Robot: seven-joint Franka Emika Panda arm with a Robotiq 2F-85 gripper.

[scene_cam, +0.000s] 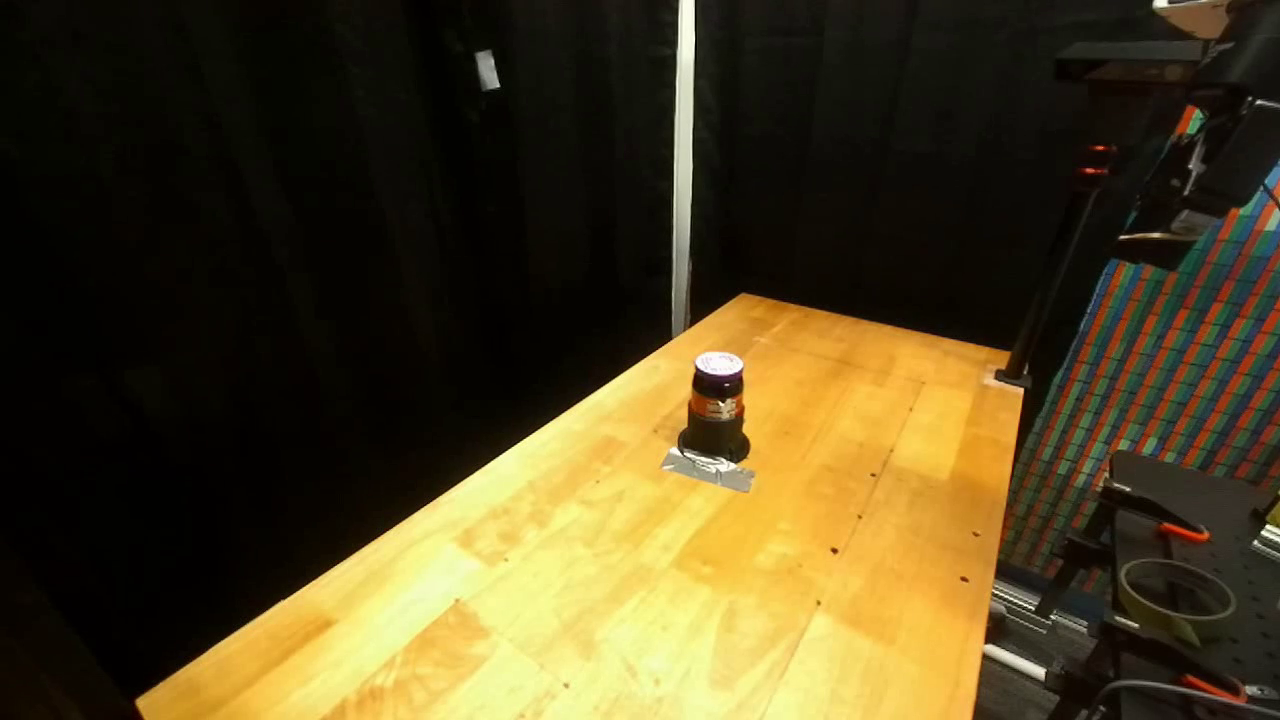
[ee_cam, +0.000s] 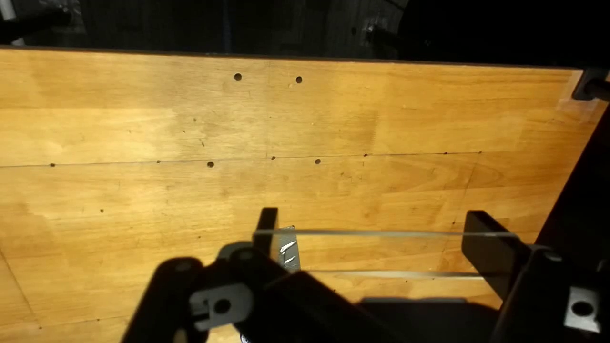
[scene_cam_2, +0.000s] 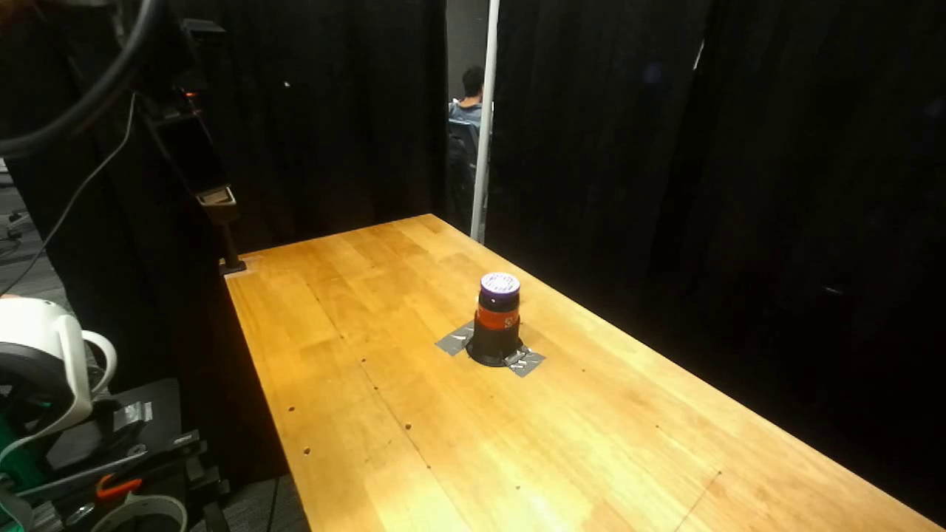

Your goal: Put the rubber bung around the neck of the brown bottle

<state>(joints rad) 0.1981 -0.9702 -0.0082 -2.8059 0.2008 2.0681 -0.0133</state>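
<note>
Our gripper stands with its fingers wide apart, and between them we see, in the wrist view, two pale strands of what we take for the rubber band; we suppose it is stretched like this so that the loop becomes large enough to pass over the bottle. In both exterior views this bottle is upright on the table, its lower part inside a black holder. Grey tape fastens the holder down, probably so that nothing slides or tips when the band is put on. The neck has no band yet, so we judge that the gripper should next bring the loop down around it.
</note>
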